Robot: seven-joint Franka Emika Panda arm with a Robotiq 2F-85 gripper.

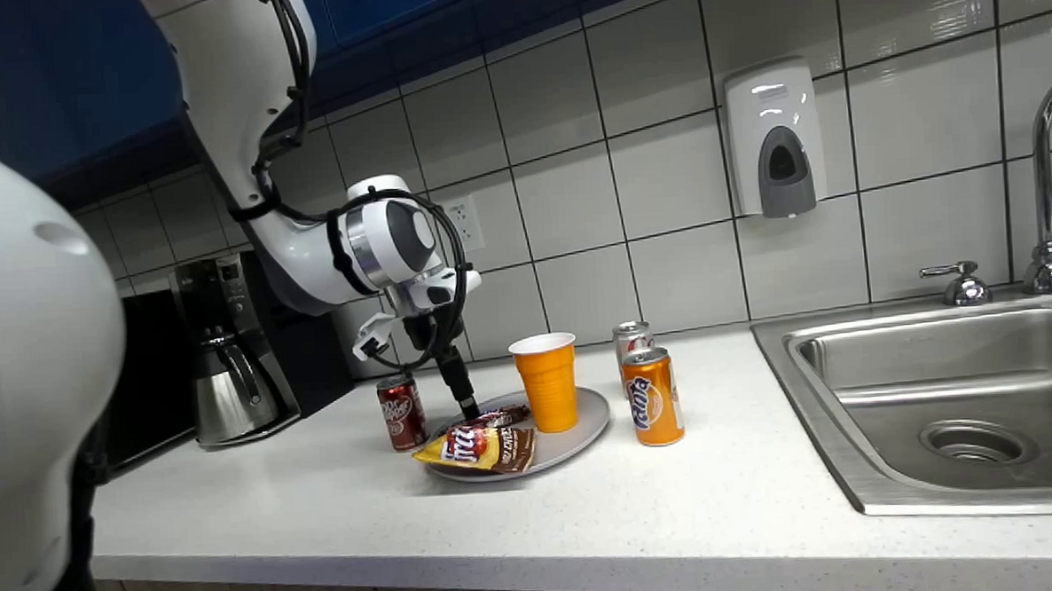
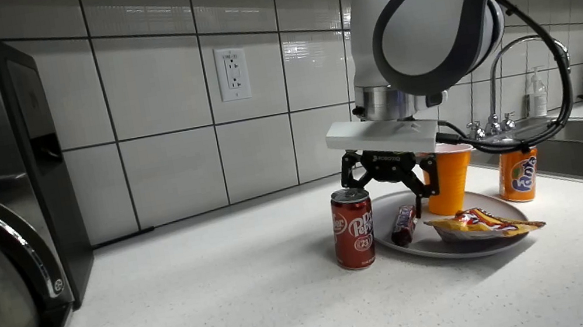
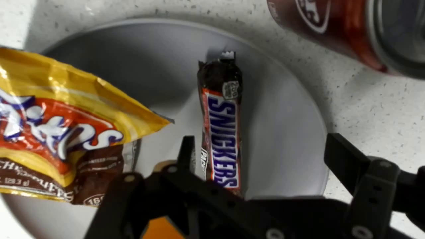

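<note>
The black two-fingered gripper [image 3: 261, 147] gaped wide, gripping nothing, low over a round grey plate [image 3: 285, 139]. On it, between the spread fingers [image 3: 347, 159], lay a slim, brown-wrapped Snickers bar [image 3: 221, 129]. A glossy yellow-and-brown foil bag [image 3: 66, 129] and a tall orange plastic cup [image 1: 550, 388] shared the plate; a dark-red metal Dr Pepper can [image 2: 353, 230] stood just beside it.

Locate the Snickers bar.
In the wrist view, the Snickers bar lies on the gray plate, right of the snack bag, left of the red can.

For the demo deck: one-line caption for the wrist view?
Open gripper over a gray plate with a Snickers bar and snack bag on it, Dr Pepper can alongside.
</note>
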